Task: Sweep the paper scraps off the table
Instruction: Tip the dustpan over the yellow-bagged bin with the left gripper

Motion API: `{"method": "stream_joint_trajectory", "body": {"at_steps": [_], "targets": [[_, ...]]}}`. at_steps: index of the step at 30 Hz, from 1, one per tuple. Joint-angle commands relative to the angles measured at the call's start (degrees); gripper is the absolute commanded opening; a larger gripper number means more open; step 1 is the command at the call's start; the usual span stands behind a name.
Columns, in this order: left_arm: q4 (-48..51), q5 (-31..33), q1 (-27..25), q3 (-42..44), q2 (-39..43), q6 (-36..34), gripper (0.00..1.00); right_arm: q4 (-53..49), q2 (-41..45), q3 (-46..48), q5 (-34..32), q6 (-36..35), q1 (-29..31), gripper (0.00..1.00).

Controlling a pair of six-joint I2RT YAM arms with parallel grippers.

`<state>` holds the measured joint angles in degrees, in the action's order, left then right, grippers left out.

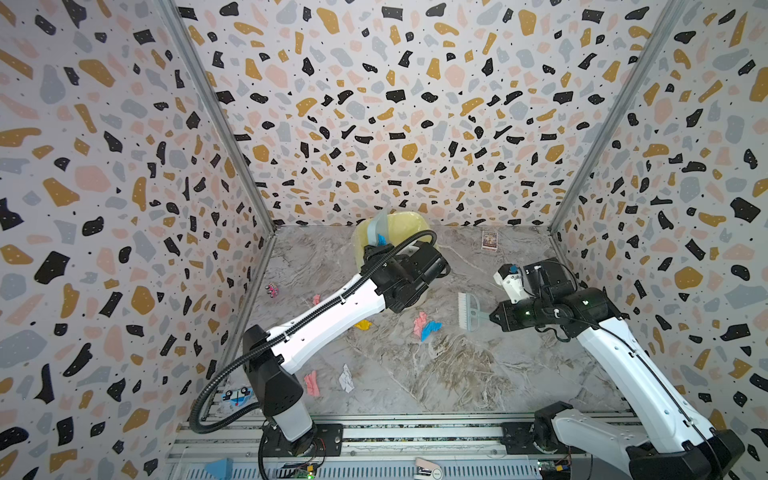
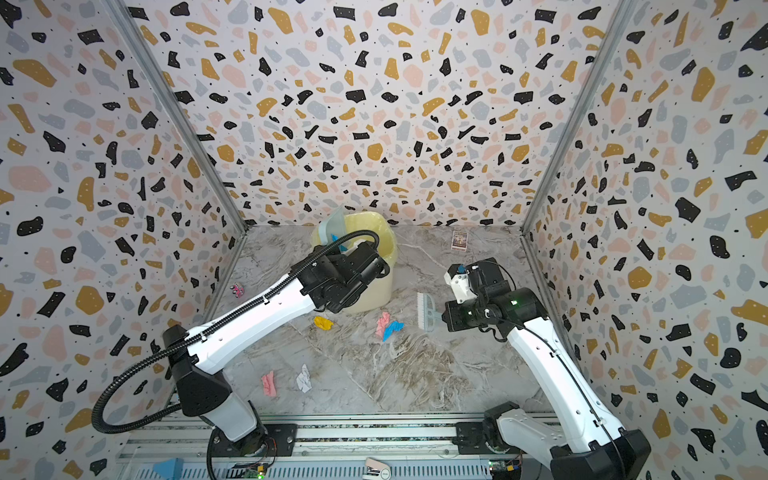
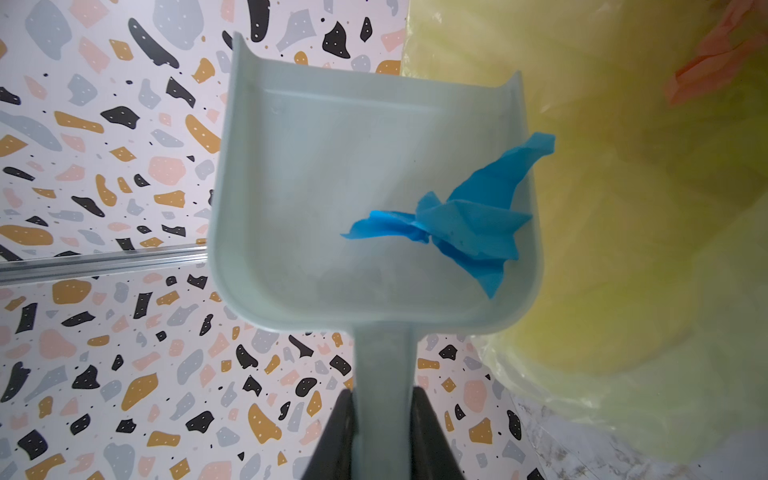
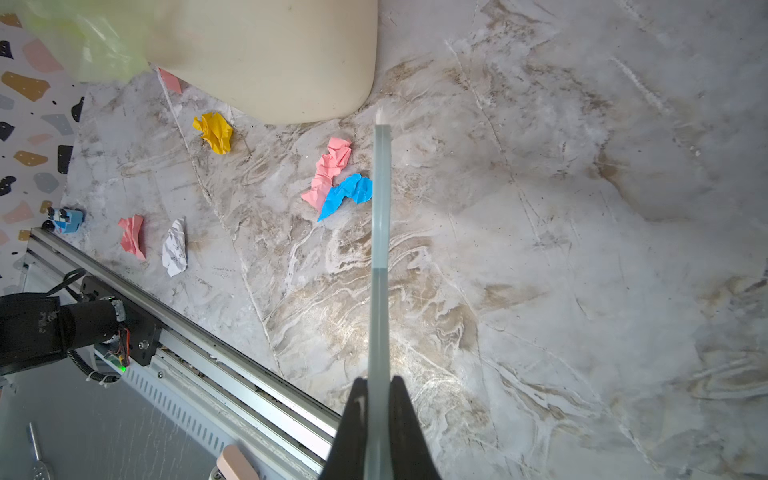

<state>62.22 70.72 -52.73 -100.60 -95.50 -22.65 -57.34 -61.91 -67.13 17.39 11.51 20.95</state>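
Observation:
My left gripper (image 3: 383, 392) is shut on the handle of a pale dustpan (image 3: 332, 187), raised and tilted at the rim of the yellow-lined bin (image 1: 409, 224). A blue scrap (image 3: 469, 224) lies in the pan. My right gripper (image 4: 379, 380) is shut on a brush (image 1: 468, 309), whose bristles stand just right of a pink scrap (image 4: 330, 166) and a blue scrap (image 4: 347, 195). On the table (image 1: 457, 374) a yellow scrap (image 4: 214, 132) lies near the bin's base. A pink scrap (image 4: 133, 237) and a white one (image 4: 174, 247) lie near the front rail.
A printed card (image 1: 489, 240) lies at the back right. A pink-and-black toy (image 1: 272, 289) sits by the left wall and a blue toy car (image 1: 237, 397) at the front left corner. The metal rail (image 1: 415, 432) bounds the front edge.

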Motion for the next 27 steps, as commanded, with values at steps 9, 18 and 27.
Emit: {"method": "stream_joint_trajectory", "body": {"at_steps": [9,18,27], "targets": [[-7.1,6.9,-0.3,3.8,4.7,-8.2,0.0,0.8,1.9,0.1,0.8,0.6,-0.2,0.0],[-29.8,5.1,-0.2,13.2,10.4,-32.5,0.0,1.6,2.6,1.0,1.5,1.1,-0.2,0.0],[-33.7,3.4,0.4,15.2,11.2,-33.9,0.0,1.5,4.4,2.0,1.2,1.8,-0.2,0.0]]}}
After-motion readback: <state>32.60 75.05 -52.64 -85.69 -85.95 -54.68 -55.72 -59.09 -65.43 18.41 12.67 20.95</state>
